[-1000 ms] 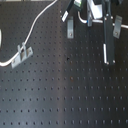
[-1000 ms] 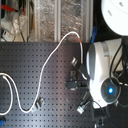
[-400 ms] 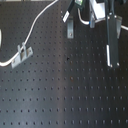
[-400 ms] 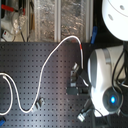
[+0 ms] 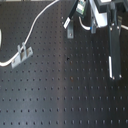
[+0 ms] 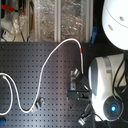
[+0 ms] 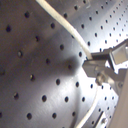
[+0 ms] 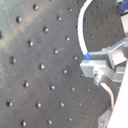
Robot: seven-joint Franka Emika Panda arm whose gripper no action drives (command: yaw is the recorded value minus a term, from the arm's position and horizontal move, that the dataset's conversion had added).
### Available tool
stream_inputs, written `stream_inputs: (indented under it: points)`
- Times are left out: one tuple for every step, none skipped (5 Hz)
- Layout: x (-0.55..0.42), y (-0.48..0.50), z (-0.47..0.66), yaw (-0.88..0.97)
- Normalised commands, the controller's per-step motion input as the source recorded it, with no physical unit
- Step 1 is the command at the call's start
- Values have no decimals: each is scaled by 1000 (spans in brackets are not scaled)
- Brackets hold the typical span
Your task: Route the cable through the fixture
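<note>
The cable (image 6: 50, 60) is a long white cord. It loops over the black board from the second exterior view's left and carries a red band (image 6: 81, 50) near its end. That end drops to my gripper (image 6: 81, 72), which appears shut on it; the fingers themselves show in both wrist views. A metal clip (image 6: 75, 76) of the fixture stands right beside the gripper. Both wrist views show the cable (image 7: 75, 37) (image 8: 81, 35) running close past this clip (image 7: 107, 65) (image 8: 102, 65). In the first exterior view the gripper (image 5: 76, 11) hangs just above the clip (image 5: 70, 31).
Another metal clip (image 5: 20, 54) (image 6: 40, 103) stands farther along the board with the cable (image 5: 35, 27) reaching it. The white arm body (image 6: 105, 85) fills the second exterior view's right. A black bar (image 5: 114, 47) hangs at the first exterior view's right. Shelves with clutter (image 6: 45, 20) lie behind the board.
The cable's red-banded end has moved down the second exterior view toward the nearby clip, and the arm has shifted with it. The cable's loop on the board has barely moved.
</note>
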Motion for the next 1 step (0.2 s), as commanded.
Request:
stream_inputs:
  points:
    - [-11,71,-1,0]
